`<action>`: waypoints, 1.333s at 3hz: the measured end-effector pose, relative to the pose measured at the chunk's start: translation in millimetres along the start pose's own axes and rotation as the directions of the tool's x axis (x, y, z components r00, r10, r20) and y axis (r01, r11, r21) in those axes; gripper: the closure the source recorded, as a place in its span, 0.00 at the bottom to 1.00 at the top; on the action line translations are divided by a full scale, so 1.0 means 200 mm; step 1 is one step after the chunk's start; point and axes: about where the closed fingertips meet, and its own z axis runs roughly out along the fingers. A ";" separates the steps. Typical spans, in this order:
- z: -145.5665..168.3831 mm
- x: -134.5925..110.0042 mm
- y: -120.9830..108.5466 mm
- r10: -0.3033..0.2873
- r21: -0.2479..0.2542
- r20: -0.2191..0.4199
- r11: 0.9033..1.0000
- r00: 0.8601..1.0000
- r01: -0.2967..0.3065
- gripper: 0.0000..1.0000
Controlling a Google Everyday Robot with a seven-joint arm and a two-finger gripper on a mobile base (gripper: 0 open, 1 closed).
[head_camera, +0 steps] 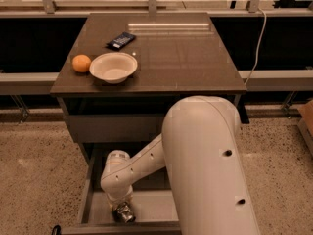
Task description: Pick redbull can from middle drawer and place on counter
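Note:
The middle drawer (156, 205) stands pulled open at the bottom of the view, its light grey floor partly showing. My white arm reaches down into its left part. The gripper (120, 210) hangs below the rounded wrist, low over the drawer floor near the front edge, and is mostly hidden by the wrist. A small shiny silver thing, apparently the redbull can (125, 214), shows right at the gripper's end. The dark brown glossy counter (181, 58) lies above the drawers.
On the counter's left part sit a white bowl (113, 66), an orange (81, 63) and a flat dark packet (121, 40). My bulky upper arm (210, 170) covers the drawer's right side. Speckled floor lies around the cabinet, and a cable (257, 38) hangs at the right.

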 end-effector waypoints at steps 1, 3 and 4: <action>-0.13 0.00 -0.03 -0.036 0.078 -0.053 0.996 0.998 0.040 0.94; -0.68 0.04 0.10 -0.040 0.224 -0.269 0.969 0.962 0.103 1.00; -1.02 0.06 0.20 -0.010 0.251 -0.366 0.962 0.931 0.109 1.00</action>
